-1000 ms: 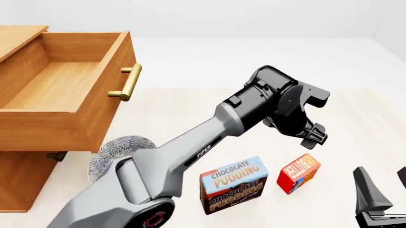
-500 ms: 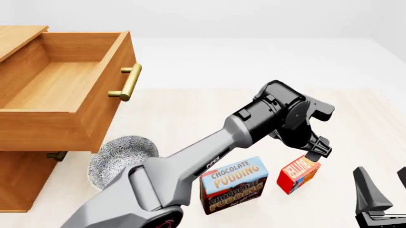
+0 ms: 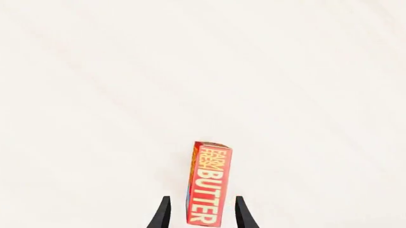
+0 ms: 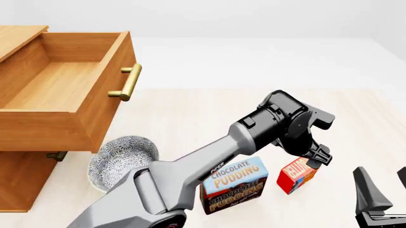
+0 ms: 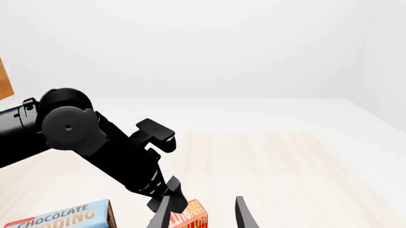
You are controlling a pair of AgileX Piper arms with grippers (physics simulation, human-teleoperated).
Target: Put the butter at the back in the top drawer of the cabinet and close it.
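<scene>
The butter point(image 4: 297, 176) is a small red box lying flat on the table, right of the pudding box. In the left wrist view the butter point(image 3: 209, 185) lies between my two black fingers. My left gripper point(image 4: 315, 159) point(image 3: 203, 211) is open and straddles the butter's far end, with a gap showing on one side. The cabinet point(image 4: 22, 183) stands at the left, its top drawer point(image 4: 63, 90) pulled out and empty. My right gripper point(image 4: 382, 185) point(image 5: 201, 211) is open at the near right, holding nothing. The butter point(image 5: 189, 219) shows low in the right wrist view.
A blue-and-brown Chocolate Pudding box point(image 4: 233, 184) stands left of the butter. A patterned grey bowl point(image 4: 120, 159) sits by the cabinet under the open drawer. The drawer's brass handle point(image 4: 127, 83) juts toward the table's middle. My left arm point(image 5: 95, 142) crosses the right wrist view.
My left gripper has come down and slightly right, from above the butter to around its far end. The butter, the drawer and the right arm have not moved.
</scene>
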